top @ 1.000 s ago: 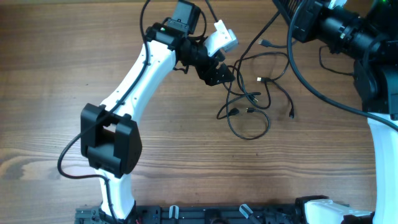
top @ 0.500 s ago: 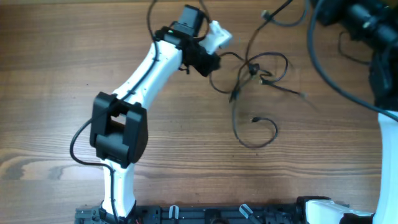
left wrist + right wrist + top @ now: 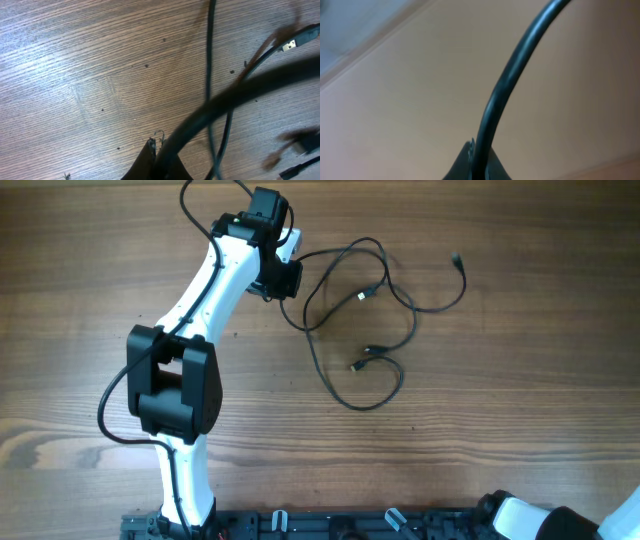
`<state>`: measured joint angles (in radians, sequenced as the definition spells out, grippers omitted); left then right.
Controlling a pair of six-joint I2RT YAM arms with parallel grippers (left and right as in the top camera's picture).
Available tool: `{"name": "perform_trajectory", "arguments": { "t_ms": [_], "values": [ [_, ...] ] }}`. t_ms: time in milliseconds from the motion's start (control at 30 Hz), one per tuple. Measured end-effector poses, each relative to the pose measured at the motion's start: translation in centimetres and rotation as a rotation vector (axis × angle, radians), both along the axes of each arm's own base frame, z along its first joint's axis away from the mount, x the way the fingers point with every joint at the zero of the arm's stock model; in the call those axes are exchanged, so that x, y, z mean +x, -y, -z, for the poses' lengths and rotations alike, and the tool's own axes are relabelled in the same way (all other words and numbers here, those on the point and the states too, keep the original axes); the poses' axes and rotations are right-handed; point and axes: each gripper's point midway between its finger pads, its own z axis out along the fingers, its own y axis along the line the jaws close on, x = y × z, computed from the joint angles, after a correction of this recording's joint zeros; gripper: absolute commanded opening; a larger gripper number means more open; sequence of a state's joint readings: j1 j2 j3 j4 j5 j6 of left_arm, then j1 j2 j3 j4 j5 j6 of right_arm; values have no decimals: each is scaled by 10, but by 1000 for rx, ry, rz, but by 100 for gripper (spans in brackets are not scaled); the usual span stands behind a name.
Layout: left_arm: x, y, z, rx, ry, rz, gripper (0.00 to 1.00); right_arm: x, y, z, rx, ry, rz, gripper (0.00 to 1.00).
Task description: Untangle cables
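Table: we see a bare wooden top (image 3: 520, 400) filling the overhead view.
Cables: thin black cords (image 3: 388, 280) lie flat on the wood in loose, open loops in the upper middle of the frame, crossing one another in a few places.
Plug ends: one small plug (image 3: 456, 257) lies out to the upper right; others sit inside the loops near the centre.
Left arm: the white arm (image 3: 210, 290) reaches from the lower left up to the upper middle.
Left gripper: the black gripper (image 3: 284, 278) sits at the left edge of the cords; its fingers are closed, perhaps pinching a strand.
Left wrist view: a thin strand (image 3: 211, 65) and a plug (image 3: 289, 46) lie on the wood behind a blurred thick cord (image 3: 240, 95).
Right arm: only its base (image 3: 525, 518) shows, at the lower right.
Right gripper: its wrist view shows a thick black cord (image 3: 505, 90) against a plain beige surface; it is closed.
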<state>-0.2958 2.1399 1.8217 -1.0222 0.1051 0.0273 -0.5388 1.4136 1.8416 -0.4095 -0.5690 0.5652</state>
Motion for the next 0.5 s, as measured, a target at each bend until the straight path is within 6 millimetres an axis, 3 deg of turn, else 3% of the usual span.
{"name": "perform_trajectory", "arguments": {
  "t_ms": [133,300,433,467,500],
  "values": [
    [-3,-2,1,7,-11,-5,4,21,25,64,0,-206,62,4],
    [-10,-4,2,18,-42,-8,4,56,70,175,53,-505,155,4],
    [-12,-3,3,16,-49,-5,4,73,97,245,105,-654,186,4],
    [-12,-2,3,16,-49,-3,4,75,102,259,114,-684,193,23],
    [-13,-1,3,16,-50,-1,4,77,108,275,128,-718,201,79]
  ]
}}
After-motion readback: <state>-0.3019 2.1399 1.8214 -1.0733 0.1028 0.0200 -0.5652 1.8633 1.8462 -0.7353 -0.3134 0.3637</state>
